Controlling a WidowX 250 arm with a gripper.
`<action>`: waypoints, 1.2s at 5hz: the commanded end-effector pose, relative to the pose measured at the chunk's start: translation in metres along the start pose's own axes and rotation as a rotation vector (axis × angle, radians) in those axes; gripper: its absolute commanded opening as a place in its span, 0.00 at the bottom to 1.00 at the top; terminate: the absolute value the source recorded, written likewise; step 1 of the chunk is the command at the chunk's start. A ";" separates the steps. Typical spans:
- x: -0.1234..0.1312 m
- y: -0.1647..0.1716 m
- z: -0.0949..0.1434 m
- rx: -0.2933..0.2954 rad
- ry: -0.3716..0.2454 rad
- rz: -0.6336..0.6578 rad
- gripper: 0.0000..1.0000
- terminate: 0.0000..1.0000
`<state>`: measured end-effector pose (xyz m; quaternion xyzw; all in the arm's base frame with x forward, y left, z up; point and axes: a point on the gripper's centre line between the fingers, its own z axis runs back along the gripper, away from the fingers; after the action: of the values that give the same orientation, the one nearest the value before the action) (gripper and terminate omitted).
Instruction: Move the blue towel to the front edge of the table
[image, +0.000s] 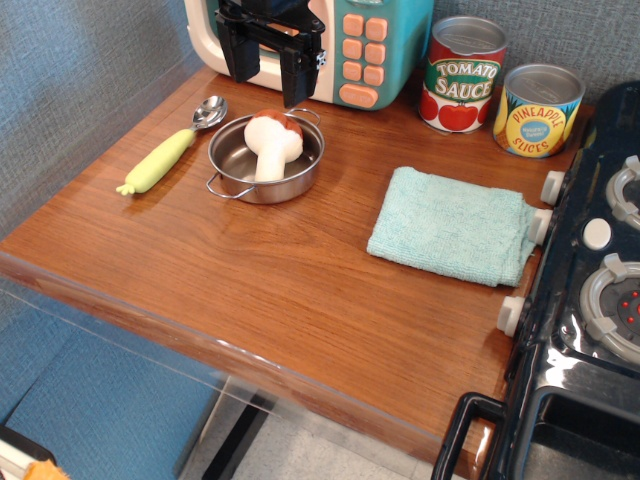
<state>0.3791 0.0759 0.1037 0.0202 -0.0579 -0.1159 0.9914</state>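
The blue towel (452, 227) is a folded pale aqua terry cloth lying flat on the brown wood-grain table (250, 290), at the right side against the knobs of the black toy stove. My gripper (268, 80) is black and hangs at the back of the table in front of the toy microwave, just behind the steel pot. Its two fingers (240, 60) stand apart with nothing between them. It is far to the left and behind the towel.
A small steel pot (266, 160) holds a toy mushroom (272, 140). A spoon with a yellow-green handle (168, 152) lies left of it. A tomato sauce can (461, 75) and a pineapple can (538, 110) stand at the back right. The black stove (590, 300) borders the right.
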 end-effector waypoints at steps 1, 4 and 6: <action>0.000 0.000 0.000 0.000 0.000 0.000 1.00 0.00; 0.026 -0.087 0.002 -0.030 -0.117 -0.044 1.00 0.00; 0.048 -0.148 -0.027 -0.014 -0.113 -0.042 1.00 0.00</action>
<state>0.3885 -0.0761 0.0512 0.0094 -0.0807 -0.1352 0.9875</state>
